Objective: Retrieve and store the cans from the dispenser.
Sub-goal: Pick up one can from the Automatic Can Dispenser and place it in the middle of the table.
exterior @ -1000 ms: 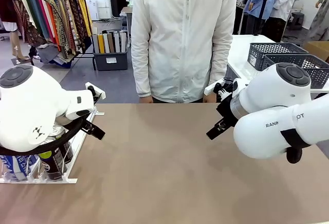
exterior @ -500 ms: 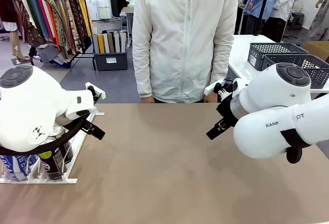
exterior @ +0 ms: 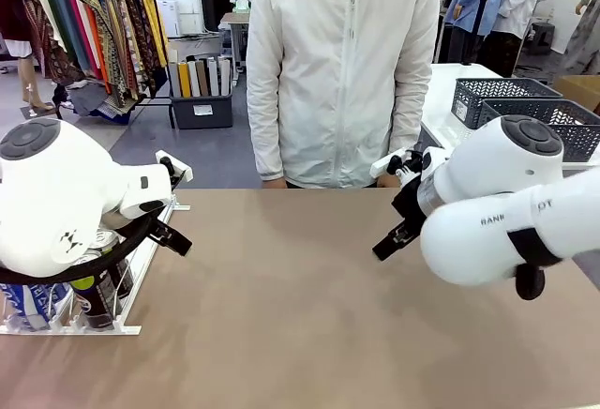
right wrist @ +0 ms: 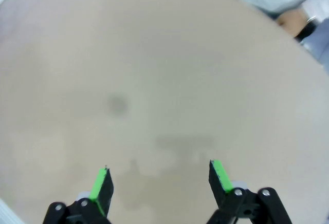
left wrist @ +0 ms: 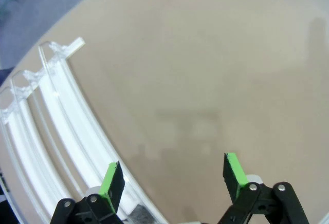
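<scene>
You have one tan table (exterior: pixel 309 325), one person (exterior: pixel 342 71) in a white jacket at its far edge, well right of the dispenser (exterior: pixel 131 289), and two dark baskets (exterior: pixel 525 99) farther right still. The left arm (exterior: pixel 56 193) hangs over the dispenser and blocks your count: four cans (exterior: pixel 92 295), two blue-white and two black, show at its near end. The left gripper (left wrist: pixel 175 175) hovers released above the dispenser's outer rail. The right gripper (right wrist: pixel 159 180) gapes empty, well right of it.

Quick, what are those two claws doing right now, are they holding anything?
Left gripper: open, holding nothing, by the dispenser.
Right gripper: open, holding nothing, over the table.
</scene>
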### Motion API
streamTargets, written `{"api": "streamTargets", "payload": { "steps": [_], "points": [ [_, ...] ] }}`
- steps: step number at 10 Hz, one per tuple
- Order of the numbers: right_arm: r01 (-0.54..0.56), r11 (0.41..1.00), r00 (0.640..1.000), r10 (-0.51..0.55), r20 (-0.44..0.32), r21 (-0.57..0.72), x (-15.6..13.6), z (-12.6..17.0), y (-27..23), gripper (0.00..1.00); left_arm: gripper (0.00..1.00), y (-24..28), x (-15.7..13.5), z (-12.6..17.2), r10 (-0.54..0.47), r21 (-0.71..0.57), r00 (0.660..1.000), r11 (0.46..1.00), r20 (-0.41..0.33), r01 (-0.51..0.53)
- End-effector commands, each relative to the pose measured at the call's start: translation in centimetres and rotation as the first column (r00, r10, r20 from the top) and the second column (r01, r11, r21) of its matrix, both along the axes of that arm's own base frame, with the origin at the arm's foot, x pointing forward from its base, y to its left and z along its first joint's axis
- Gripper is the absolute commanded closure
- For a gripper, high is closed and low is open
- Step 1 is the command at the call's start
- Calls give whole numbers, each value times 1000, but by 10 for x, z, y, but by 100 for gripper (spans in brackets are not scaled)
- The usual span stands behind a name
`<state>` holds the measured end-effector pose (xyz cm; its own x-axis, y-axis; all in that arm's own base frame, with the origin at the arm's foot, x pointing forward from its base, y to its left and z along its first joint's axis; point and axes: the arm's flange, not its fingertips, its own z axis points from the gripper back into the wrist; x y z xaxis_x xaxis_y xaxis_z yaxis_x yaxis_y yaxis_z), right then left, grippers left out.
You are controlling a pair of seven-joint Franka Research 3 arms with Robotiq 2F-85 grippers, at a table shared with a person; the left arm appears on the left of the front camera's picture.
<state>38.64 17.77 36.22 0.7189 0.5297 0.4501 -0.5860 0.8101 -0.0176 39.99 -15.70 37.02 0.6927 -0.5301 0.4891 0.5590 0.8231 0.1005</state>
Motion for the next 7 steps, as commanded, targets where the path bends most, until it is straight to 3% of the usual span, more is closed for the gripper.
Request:
{"api": "streamTargets", "payload": {
  "steps": [1, 2, 3, 4, 5, 6, 7],
  "points": [
    [55, 974, 970, 0, -242, 221, 9, 19, -23, 0, 0, -3, -7, 29, -66, -157, 986, 987, -150, 42],
    [140, 926, 942, -16, -334, 350, 7, 32, -32, 0, 0, -8, -12, 52, -68, -267, 940, 963, -334, -25],
    [240, 847, 903, -15, -430, 474, 3, 49, -47, 0, 0, -9, -16, 76, -42, -339, 893, 932, -447, -126],
    [260, 776, 868, 74, -492, 575, -6, 66, -65, 0, 0, 2, -21, 96, -106, -406, 863, 906, -495, -121],
    [254, 709, 858, 149, -491, 658, -19, 82, -89, 0, 0, 23, -26, 117, -169, -467, 839, 877, -518, -112],
    [245, 616, 867, 208, -454, 749, -37, 103, -132, 0, 0, 61, -30, 142, -229, -554, 821, 823, -523, -123],
    [275, 547, 878, 192, -439, 790, -52, 114, -171, 0, 0, 113, -35, 165, -211, -644, 835, 737, -509, -206]
  ]
}}
